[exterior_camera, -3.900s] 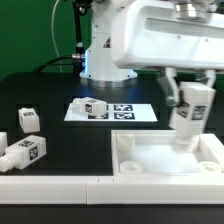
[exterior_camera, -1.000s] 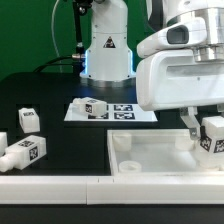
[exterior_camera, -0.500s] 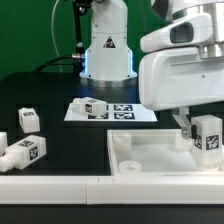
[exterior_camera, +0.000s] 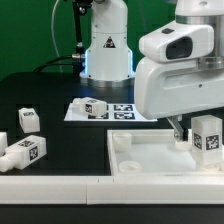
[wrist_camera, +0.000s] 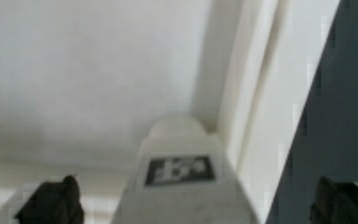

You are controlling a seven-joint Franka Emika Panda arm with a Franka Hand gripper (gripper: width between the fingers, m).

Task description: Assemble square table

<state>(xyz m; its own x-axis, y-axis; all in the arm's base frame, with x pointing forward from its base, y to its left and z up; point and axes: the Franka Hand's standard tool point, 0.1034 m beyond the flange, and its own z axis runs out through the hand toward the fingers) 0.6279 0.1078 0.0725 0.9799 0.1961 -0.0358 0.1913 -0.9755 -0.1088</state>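
Note:
The square table's white panel (exterior_camera: pixel 150 158) lies at the front of the exterior view's right, raised rim up. One white tagged leg (exterior_camera: pixel 209 137) stands upright in its near right corner socket. My gripper (exterior_camera: pixel 200 130) hangs directly over that leg and is open. In the wrist view the leg (wrist_camera: pixel 183 165) rises between the two dark fingertips (wrist_camera: pixel 55 200), with a gap on each side, over the panel (wrist_camera: pixel 87 80). Three more legs are loose: two on their sides at the left, one (exterior_camera: pixel 95 107) on the marker board.
The marker board (exterior_camera: pixel 128 113) lies flat behind the panel. A long white rail (exterior_camera: pixel 55 186) runs along the front edge. The arm's white base (exterior_camera: pixel 107 50) stands at the back, and the big white wrist housing hangs above the panel.
The jaws have spread apart and let go of the leg, which stays standing in the corner socket. The gripper body has moved down.

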